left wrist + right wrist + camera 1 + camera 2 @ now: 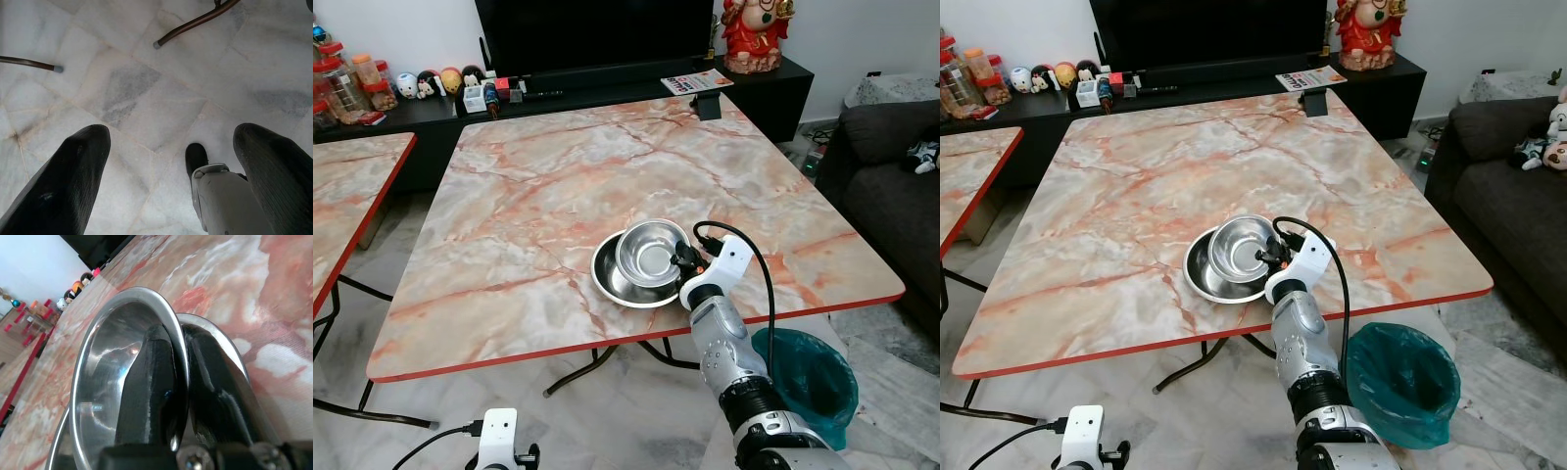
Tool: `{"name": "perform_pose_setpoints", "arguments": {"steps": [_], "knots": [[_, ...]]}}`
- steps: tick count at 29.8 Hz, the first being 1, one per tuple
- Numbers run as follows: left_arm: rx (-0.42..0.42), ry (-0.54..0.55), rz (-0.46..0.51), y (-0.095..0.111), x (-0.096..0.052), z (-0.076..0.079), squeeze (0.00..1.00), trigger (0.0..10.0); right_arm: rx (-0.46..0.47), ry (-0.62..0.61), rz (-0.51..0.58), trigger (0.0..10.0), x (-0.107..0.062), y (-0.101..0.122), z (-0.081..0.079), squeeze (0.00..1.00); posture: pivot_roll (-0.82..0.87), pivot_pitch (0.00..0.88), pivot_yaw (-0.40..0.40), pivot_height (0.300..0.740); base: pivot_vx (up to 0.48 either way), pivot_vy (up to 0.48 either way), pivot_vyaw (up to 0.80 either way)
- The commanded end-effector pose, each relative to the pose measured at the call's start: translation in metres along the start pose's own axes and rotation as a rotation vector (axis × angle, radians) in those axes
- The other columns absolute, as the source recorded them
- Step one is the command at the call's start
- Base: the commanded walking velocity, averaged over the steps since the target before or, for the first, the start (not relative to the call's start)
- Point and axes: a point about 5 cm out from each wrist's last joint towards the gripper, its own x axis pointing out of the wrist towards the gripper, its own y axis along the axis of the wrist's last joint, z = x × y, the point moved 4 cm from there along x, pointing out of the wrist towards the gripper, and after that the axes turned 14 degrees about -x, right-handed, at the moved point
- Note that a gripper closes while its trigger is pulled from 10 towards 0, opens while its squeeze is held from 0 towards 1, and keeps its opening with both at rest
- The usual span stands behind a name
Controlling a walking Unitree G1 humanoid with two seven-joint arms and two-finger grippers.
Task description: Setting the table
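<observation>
A second marble table (352,186) with a red edge stands at 9 o'clock, beside the main marble table (558,176). Jars (347,83) with red lids and small round figurines (435,82) line the black TV unit (421,113) at 11 o'clock.

The left gripper (171,176) hangs low over the pale tiled floor (146,88), its two black fingers (63,186) spread wide apart and holding nothing. A robot foot (230,200) shows between them.

On the main table, near its front edge at 5 o'clock, sits a steel plate (612,279). A steel bowl (651,253) rests in it, tilted, with nothing inside. The right gripper (686,259) is clamped on the bowl's rim at its 3 o'clock side: one finger (146,391) inside the bowl, the other outside against the wall.

A small dark object (709,106) stands at the table's far edge, at 1 o'clock. A red figurine (754,34) sits on the TV unit beyond it. Below the table's right corner, a bin lined with a teal bag (808,377) stands on the floor. A dark sofa (891,186) occupies 3 o'clock.
</observation>
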Motion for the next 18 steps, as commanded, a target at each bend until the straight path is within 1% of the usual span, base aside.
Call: {"name": "perform_pose_setpoints", "arguments": {"steps": [1, 3, 5, 7, 10, 12, 18], "knots": [[-0.004, 0.019, 0.002, 0.001, 0.000, -0.006, 0.00, 10.0, 0.062, 0.090, 0.025, 10.0, 0.008, 0.011, -0.040, 0.00, -0.01, 0.004, 0.064, 0.736, 0.000, 0.000, 0.00], [-0.003, 0.019, 0.003, 0.001, 0.000, -0.006, 0.00, 10.0, 0.069, 0.095, 0.022, 10.0, 0.008, 0.011, -0.041, 0.00, -0.01, 0.004, 0.064, 0.736, 0.000, 0.000, 0.00], [-0.004, 0.018, 0.005, 0.001, 0.000, -0.005, 0.00, 10.0, 0.102, 0.102, 0.012, 10.0, 0.008, 0.011, -0.044, 0.00, -0.01, 0.004, 0.063, 0.736, 0.000, 0.000, 0.00], [-0.004, 0.019, 0.005, 0.001, 0.000, -0.005, 0.00, 10.0, 0.112, 0.105, 0.008, 10.0, 0.009, 0.011, -0.045, 0.00, -0.01, 0.004, 0.063, 0.736, 0.000, 0.000, 0.00], [-0.004, 0.019, 0.005, 0.001, 0.000, -0.005, 0.00, 10.0, 0.117, 0.119, 0.007, 10.0, 0.009, 0.012, -0.048, 0.00, -0.01, 0.004, 0.061, 0.736, 0.000, 0.000, 0.00], [-0.005, 0.021, 0.005, 0.001, 0.000, -0.006, 0.00, 10.0, 0.124, 0.151, -0.002, 10.0, 0.009, 0.013, -0.055, 0.00, -0.01, 0.003, 0.060, 0.736, 0.000, 0.000, 0.00], [-0.007, 0.023, 0.005, 0.001, 0.000, -0.006, 0.00, 10.0, 0.114, 0.189, -0.030, 10.0, 0.008, 0.009, -0.062, 0.00, -0.01, 0.002, 0.057, 0.736, 0.000, 0.000, 0.00]]}}
